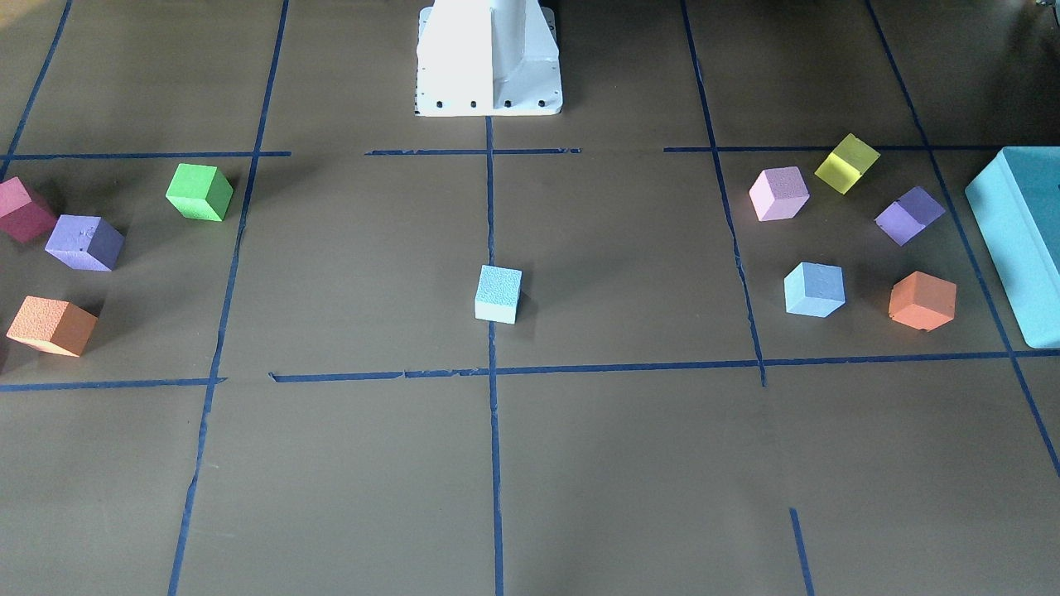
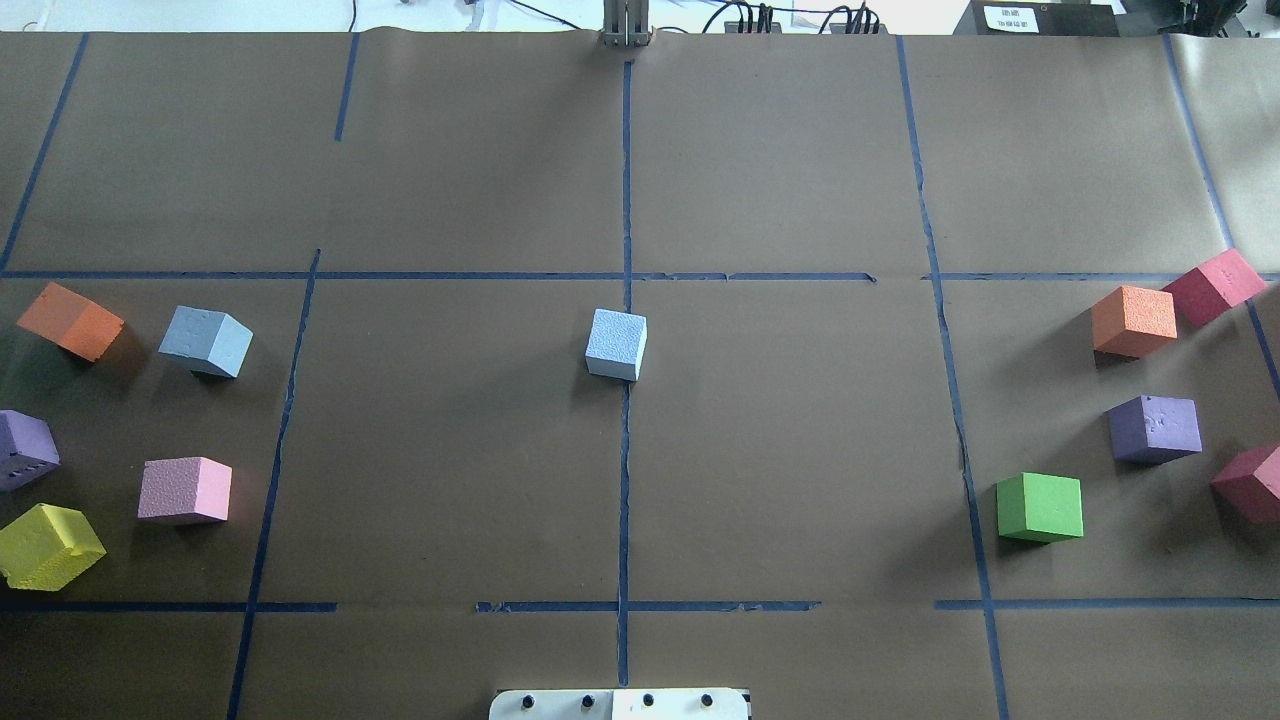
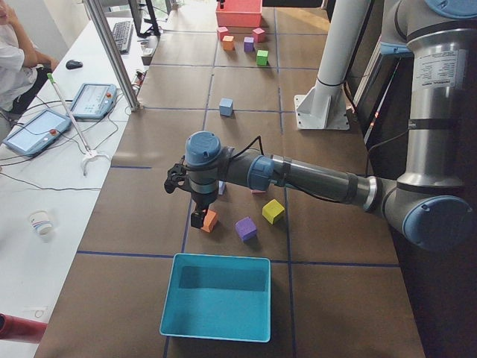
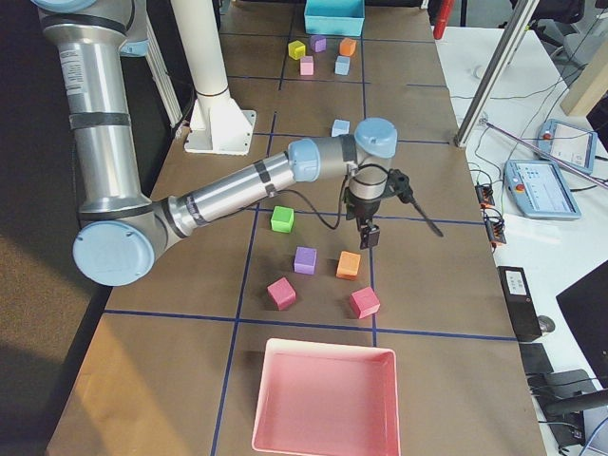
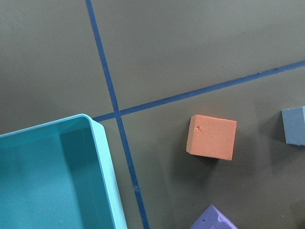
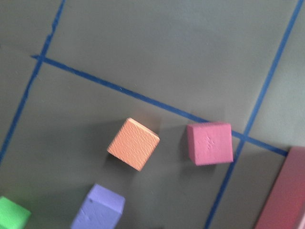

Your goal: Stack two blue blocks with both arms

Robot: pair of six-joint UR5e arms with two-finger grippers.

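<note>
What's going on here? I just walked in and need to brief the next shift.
Nothing is stacked yet. One blue block sits in the middle, the other blue block among the cubes on the robot's left. The left arm hangs over that group, the right arm over the opposite group.

We view the table (image 2: 800,150) from above, opposite and both ends (wrist cameras look down close); wide views share the centre blue block (image 2: 616,344).

Silver-grey arms (image 3: 317,179), light-blue joint caps (image 3: 203,148)
</note>
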